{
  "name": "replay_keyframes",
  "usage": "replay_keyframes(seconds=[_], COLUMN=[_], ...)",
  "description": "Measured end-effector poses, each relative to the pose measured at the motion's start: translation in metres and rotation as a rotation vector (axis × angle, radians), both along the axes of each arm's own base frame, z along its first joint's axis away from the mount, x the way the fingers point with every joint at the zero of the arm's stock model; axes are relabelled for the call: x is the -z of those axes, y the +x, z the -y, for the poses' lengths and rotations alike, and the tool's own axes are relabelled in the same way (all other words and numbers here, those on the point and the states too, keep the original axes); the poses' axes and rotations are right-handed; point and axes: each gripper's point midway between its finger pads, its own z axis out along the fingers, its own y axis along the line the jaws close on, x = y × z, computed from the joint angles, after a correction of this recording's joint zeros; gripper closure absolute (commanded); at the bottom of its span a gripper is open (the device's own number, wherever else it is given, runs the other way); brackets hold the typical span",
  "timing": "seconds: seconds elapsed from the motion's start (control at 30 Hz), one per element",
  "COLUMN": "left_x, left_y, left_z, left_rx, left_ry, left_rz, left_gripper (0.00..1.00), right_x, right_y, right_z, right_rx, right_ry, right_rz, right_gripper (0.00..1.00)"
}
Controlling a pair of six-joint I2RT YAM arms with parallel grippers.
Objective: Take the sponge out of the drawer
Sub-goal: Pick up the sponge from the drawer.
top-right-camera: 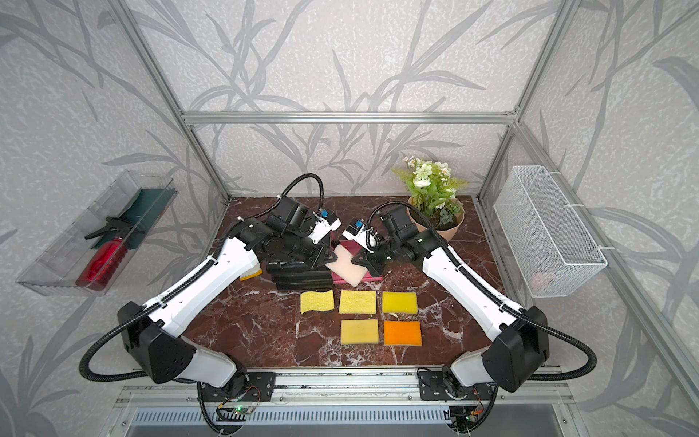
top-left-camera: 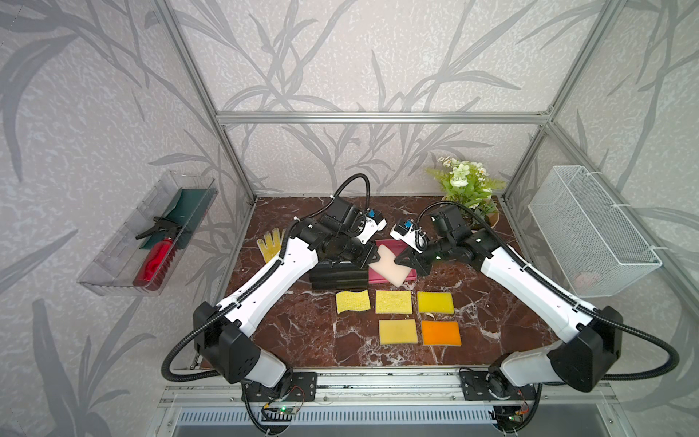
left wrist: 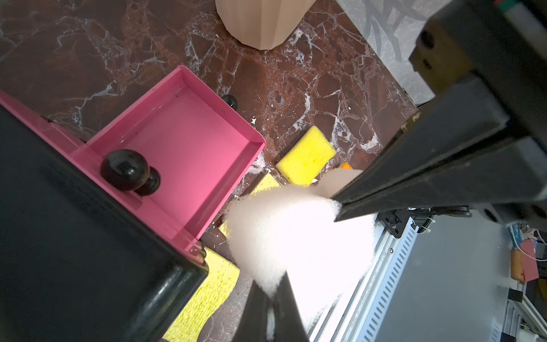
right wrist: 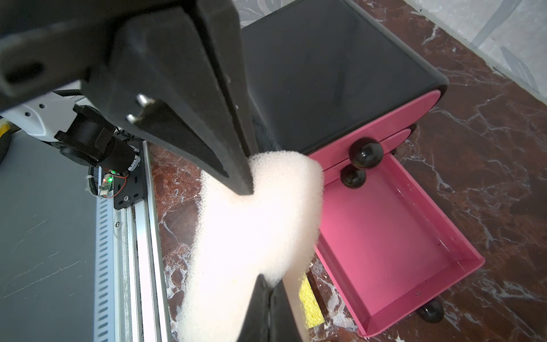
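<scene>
The pale sponge (top-left-camera: 389, 266) is out of the pink drawer (left wrist: 192, 142). It is held up in the air over the open drawer. Both grippers pinch it. The left gripper (top-left-camera: 374, 257) is closed tight on one edge of the sponge, and the right gripper (top-left-camera: 399, 260) is closed tight on the other edge. The soft sponge bends between them. The drawer sticks out of a small black cabinet (top-left-camera: 336, 278) on the table (top-left-camera: 302, 333). Near the front of the table lie four yellow sponges (top-left-camera: 393, 301) and one orange sponge (top-left-camera: 441, 333) in two rows.
</scene>
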Motion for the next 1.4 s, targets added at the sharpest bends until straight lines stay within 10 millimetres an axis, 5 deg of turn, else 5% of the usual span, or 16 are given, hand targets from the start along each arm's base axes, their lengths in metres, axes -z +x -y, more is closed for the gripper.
replay_keyframes(seconds=[0.17, 0.4, 0.53, 0.7, 1.07, 1.4], left_x=[0.002, -0.004, -0.011, -0.005, 0.052, 0.148], left_y=[0.001, -0.004, -0.012, -0.027, -0.085, -0.129], left_z=[-0.002, -0.014, -0.027, -0.045, -0.069, -0.085], left_rx=[-0.033, -0.151, -0.254, -0.380, -0.543, -0.630], left_ry=[0.002, -0.029, -0.070, -0.125, -0.157, -0.060], left_rz=[-0.015, -0.007, 0.016, 0.014, -0.077, -0.226], left_gripper=[1.00, 1.00, 1.00, 1.00, 1.00, 1.00], right_x=[0.002, -0.008, -0.009, -0.006, 0.010, 0.019], right_y=[0.006, 0.022, 0.029, 0.033, 0.025, 0.025], right_z=[0.000, 0.009, 0.018, 0.027, 0.048, 0.054], right_rx=[0.044, 0.183, 0.287, 0.402, 0.600, 0.669], right_ry=[0.012, 0.036, 0.052, 0.085, 0.201, 0.230], right_rz=[0.014, 0.079, 0.089, 0.058, -0.037, -0.080], right_gripper=[0.70, 0.44, 0.01, 0.01, 0.01, 0.01])
